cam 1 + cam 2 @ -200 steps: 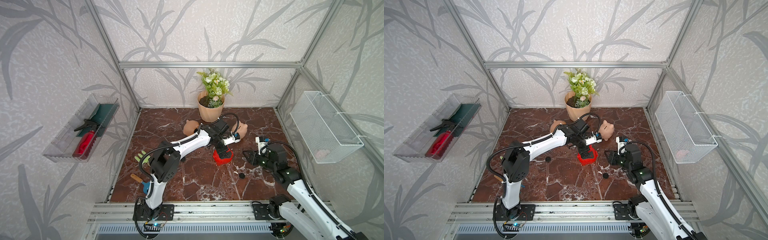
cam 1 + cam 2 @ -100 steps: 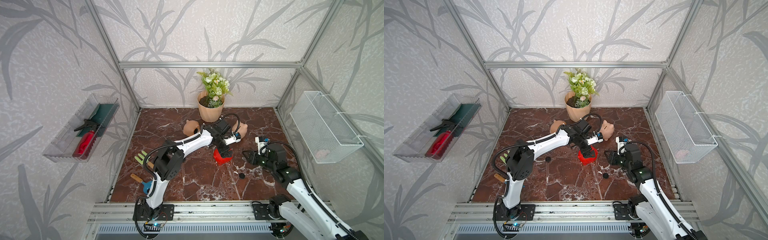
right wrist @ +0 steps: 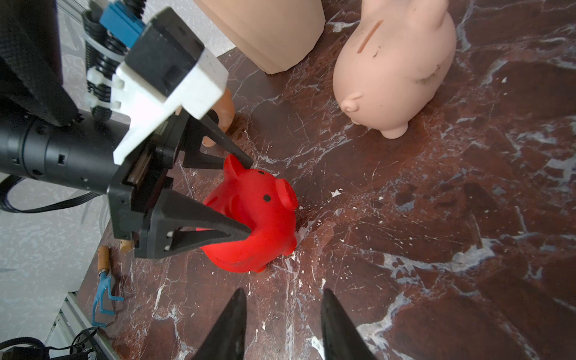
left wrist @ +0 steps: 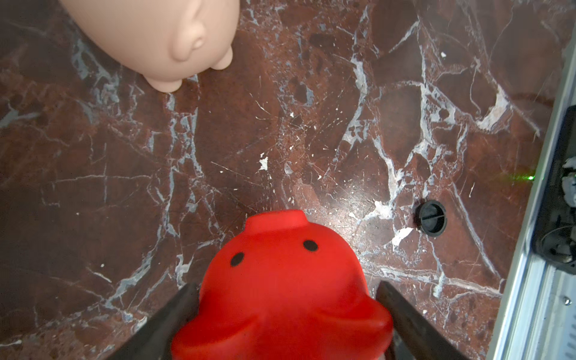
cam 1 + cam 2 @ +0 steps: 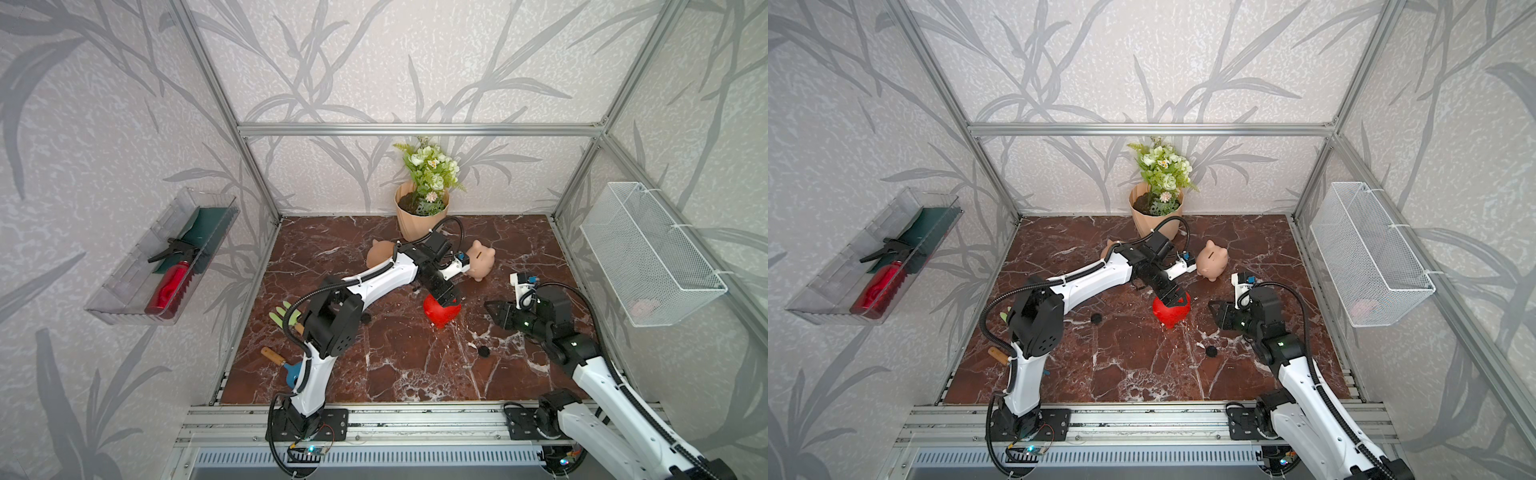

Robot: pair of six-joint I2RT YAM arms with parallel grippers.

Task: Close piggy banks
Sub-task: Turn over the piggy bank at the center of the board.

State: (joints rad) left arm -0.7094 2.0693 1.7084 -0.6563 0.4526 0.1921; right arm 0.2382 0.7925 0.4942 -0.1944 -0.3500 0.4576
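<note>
Left gripper (image 3: pixel 250 197) straddles the red piggy bank (image 3: pixel 268 218) standing on the counter (image 3: pixel 436 218), fingers close against its sides; whether it grips, I cannot tell. Right gripper (image 3: pixel 282 293) hovers nearby, partly open, empty.

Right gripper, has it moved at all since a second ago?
No. The right gripper sits where it was, at the same offset from the black plug, in both top views.
</note>
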